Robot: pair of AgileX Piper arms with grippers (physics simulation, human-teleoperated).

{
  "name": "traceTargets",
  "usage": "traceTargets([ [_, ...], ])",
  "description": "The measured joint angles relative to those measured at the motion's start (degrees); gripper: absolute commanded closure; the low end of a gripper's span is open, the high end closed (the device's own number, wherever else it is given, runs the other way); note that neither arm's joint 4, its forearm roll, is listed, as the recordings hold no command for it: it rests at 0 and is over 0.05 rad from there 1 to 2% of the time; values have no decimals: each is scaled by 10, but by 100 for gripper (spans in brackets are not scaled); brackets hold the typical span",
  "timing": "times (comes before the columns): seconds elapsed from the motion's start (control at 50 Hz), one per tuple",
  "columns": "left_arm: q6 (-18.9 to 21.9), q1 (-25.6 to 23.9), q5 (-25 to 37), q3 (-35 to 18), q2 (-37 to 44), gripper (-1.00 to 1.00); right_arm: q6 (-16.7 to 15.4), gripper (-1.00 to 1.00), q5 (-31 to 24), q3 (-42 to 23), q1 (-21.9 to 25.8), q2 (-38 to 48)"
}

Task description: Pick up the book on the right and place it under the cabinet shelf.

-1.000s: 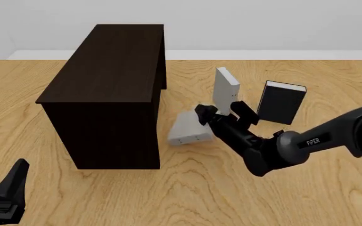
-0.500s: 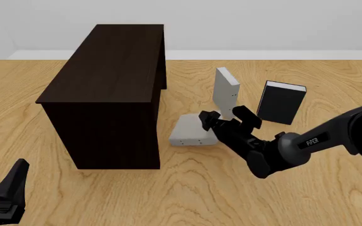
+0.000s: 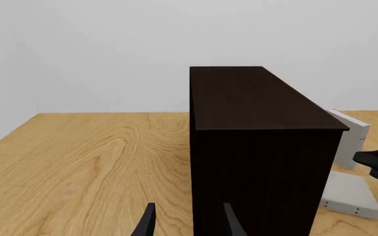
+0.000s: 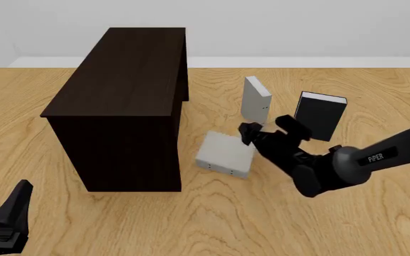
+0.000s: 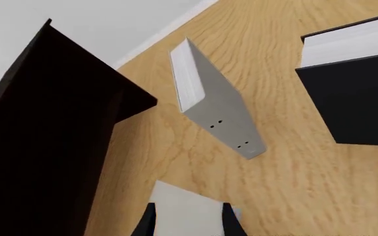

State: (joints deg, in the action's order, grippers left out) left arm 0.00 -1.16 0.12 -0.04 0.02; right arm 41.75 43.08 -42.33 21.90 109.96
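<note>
My right pincer [image 4: 270, 129] hangs parted and empty just beside the flat-lying grey book [image 4: 225, 154] — which rests on the table, near the cabinet shelf [image 4: 123, 90], outside it. My left pincer [image 3: 187, 223] is parted too, holding nothing.

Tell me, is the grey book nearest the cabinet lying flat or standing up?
Lying flat. The grey book shows its broad cover facing up on the table, beside the cabinet, while the second grey book stands upright behind it.
</note>
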Motion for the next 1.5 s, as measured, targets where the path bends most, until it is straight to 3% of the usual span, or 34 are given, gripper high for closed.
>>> traceTargets([
  [0.18,0,0,0,0,0,-100,-27,-100,-20,17,-9,-35],
  [0.4,0,0,0,0,0,-100,-97,-100,-80,49,-25,-120],
  [0.92,0,0,1,0,0,-100,-261,-100,-313,72,-50,-361],
  [1.28,0,0,-1,0,0,-100,-367,-100,-426,71,-70,-434],
  [1.5,0,0,-2,0,0,-100,-398,-100,-456,72,-75,-453],
])
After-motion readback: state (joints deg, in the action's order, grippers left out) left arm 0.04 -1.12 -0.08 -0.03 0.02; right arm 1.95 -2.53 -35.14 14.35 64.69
